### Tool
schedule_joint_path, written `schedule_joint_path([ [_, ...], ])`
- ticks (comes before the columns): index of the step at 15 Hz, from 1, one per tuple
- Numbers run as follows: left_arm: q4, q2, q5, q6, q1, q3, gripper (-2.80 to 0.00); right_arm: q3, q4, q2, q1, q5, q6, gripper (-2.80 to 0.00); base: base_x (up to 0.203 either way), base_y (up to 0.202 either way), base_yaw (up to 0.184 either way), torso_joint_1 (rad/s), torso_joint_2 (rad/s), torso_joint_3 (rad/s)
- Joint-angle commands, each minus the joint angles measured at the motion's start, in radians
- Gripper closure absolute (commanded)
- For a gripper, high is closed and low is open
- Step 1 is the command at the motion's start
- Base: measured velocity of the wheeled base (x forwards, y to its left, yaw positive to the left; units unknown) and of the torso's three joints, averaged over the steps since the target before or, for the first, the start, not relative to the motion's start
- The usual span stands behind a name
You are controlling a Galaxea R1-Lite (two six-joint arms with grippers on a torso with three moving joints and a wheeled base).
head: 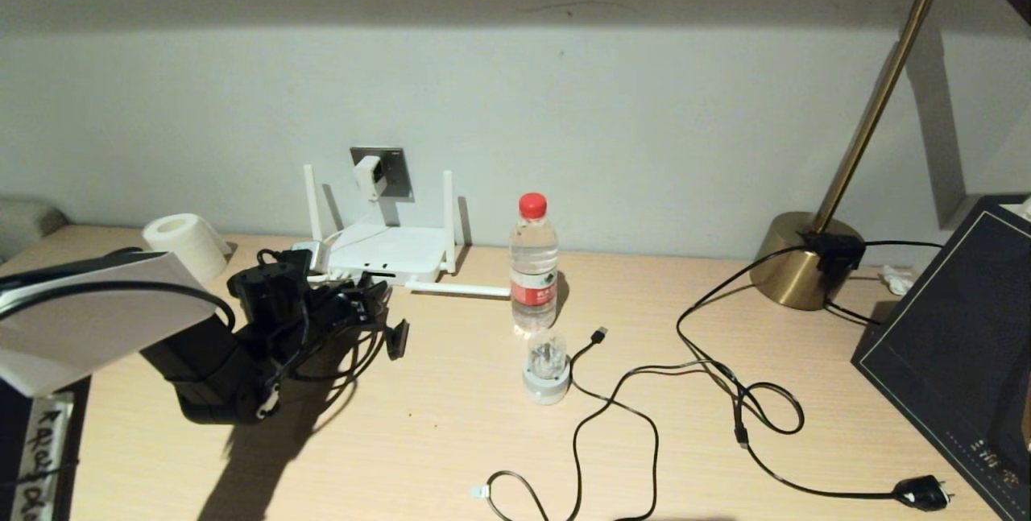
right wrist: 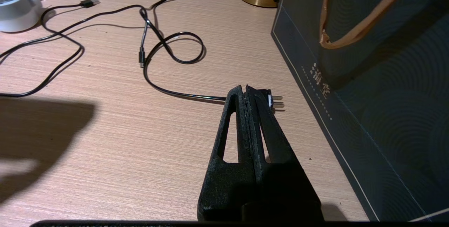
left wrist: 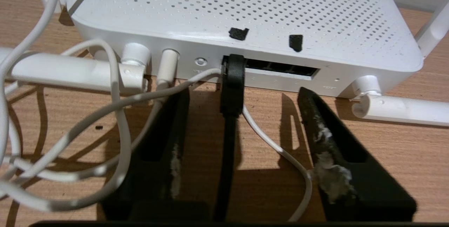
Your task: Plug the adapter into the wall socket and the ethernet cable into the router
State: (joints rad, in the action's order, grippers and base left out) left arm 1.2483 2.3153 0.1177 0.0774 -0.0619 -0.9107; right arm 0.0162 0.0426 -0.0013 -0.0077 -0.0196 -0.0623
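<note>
The white router (head: 387, 257) sits against the wall under the grey wall socket (head: 391, 169). The white adapter (head: 368, 175) is plugged into the socket, and its thin cord (left wrist: 115, 107) loops down to the router's port edge. In the left wrist view the black ethernet cable (left wrist: 231, 86) has its plug seated in the leftmost port of the router (left wrist: 245, 13). My left gripper (left wrist: 243, 93) is open, with one finger on each side of that cable and not touching it. My right gripper (right wrist: 245, 89) is shut on nothing, low over the table.
A water bottle (head: 533, 263) and a clear-domed white gadget (head: 546, 368) stand right of the router. A thin USB cable (head: 600, 334) and a black mains-plug cable (head: 922, 493) sprawl across the table. A brass lamp base (head: 805, 271) and a dark bag (head: 950, 360) are at the right, and a paper roll (head: 187, 243) at the left.
</note>
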Motion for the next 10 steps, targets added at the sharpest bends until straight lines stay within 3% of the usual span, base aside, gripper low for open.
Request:
schedule_joint_path([
  [1,0.024,-0.01,0.0,0.001,0.001,0.032,-2.8,0.0,0.0,0.001,0.0,0.0,-0.002,0.0,0.0,0.0,0.0,0.0,0.0,0.0],
  [4,0.098,-0.042,-0.001,0.0,0.001,0.106,-2.8,-0.001,0.0,0.001,0.0,0.0,-0.001,0.0,0.0,0.0,0.0,0.0,0.0,0.0],
  [10,0.118,-0.17,0.005,0.004,-0.014,0.237,-2.8,-0.001,0.0,0.001,0.0,0.0,-0.001,0.0,0.0,0.0,0.0,0.0,0.0,0.0],
])
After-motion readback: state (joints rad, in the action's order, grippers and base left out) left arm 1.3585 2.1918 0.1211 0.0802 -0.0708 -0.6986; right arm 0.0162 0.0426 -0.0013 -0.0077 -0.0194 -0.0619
